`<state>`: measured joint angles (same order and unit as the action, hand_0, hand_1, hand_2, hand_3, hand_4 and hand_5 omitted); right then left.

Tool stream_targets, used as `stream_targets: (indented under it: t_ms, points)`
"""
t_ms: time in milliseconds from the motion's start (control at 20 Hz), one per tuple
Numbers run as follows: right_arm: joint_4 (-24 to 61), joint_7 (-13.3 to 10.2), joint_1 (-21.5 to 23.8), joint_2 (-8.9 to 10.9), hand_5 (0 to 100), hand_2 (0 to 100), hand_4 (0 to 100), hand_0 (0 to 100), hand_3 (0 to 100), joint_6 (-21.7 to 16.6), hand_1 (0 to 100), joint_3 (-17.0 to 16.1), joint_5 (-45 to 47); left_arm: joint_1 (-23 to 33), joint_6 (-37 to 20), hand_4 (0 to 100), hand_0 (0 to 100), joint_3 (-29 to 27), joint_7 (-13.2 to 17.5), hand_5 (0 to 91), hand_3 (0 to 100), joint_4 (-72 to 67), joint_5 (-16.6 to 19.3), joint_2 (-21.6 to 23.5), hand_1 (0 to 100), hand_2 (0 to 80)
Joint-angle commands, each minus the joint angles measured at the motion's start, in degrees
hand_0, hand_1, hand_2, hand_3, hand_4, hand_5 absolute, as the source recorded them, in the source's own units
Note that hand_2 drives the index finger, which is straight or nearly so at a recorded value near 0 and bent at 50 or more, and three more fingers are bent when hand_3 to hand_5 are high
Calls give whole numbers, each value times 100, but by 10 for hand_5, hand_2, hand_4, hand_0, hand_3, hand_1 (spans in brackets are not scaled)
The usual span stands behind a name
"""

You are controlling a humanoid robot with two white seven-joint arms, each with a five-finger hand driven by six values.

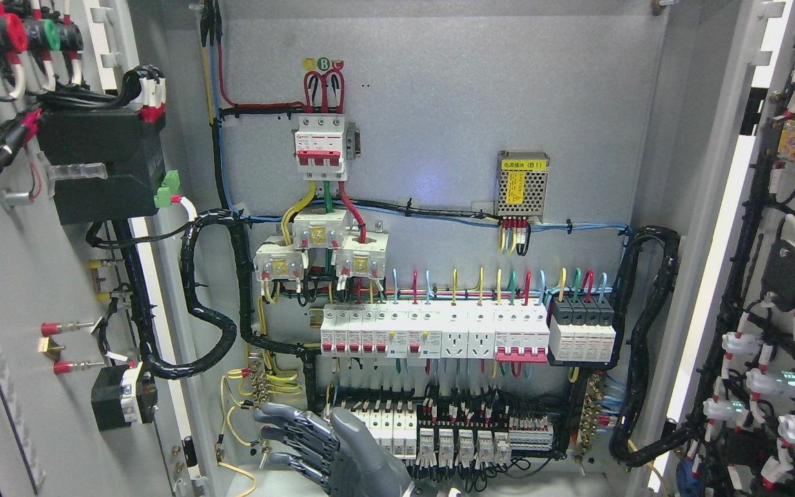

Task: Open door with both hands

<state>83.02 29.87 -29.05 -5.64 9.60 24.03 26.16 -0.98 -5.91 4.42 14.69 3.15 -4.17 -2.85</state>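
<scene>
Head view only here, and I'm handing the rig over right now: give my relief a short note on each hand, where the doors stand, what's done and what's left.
A hand: one grey hand at the bottom edge, left of the middle, fingers spread, holding nothing, in front of the lower terminal rows. Its arm is cut off by the frame, so I cannot tell left from right. No other hand shows.
Doors: left door and right door both stand swung open, wired inner faces showing.
Done: cabinet open, breakers exposed.
Left: probably only withdrawing the hand clear of the wiring.
</scene>
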Motion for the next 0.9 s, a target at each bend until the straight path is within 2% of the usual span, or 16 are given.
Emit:
stream_targets:
  t_ms: [0,100,200,351,401,501,601,651,751,851]
  points:
    - [196,-446,400,45,0,0,0,48,0,-125,0,-153,-14,352,-191,0,120,296,-45,0,0,922,285,56,389,0]
    - [354,-570,532,71,0,0,0,48,0,-142,0,-161,-23,580,-191,0,120,374,-36,0,0,1309,303,74,389,0]
    - [451,-719,664,107,0,0,0,48,0,-186,0,-162,-171,852,-200,0,120,690,-28,0,0,1861,294,143,389,0]
    - [539,-992,936,107,0,0,0,48,0,-651,0,-162,-496,1231,-209,0,120,1138,-45,0,0,2829,198,398,389,0]
    - [574,-1018,1015,98,0,0,0,48,0,-687,0,-162,-567,1275,-226,0,120,1366,-45,0,0,2996,128,495,389,0]
    - [662,-1036,1138,89,0,0,0,48,0,-696,0,-162,-603,1302,-296,0,120,1823,-80,0,0,3225,-214,618,389,0]
    - [750,-1045,1323,98,0,0,0,48,0,-705,0,-170,-760,1337,-332,0,120,2289,-316,0,0,3568,-592,793,389,0]
    - [750,-1115,1393,98,0,0,0,49,0,-705,0,-188,-909,1355,-341,0,120,2404,-422,0,0,3700,-672,873,389,0]
    - [768,-1395,1516,89,0,0,0,49,0,-714,0,-232,-1147,1512,-410,0,120,2440,-458,0,0,4016,-664,908,389,0]
    - [847,-1572,1639,89,0,0,0,49,0,-757,0,-249,-1201,1601,-525,0,120,2484,-458,0,0,4307,-646,909,389,0]
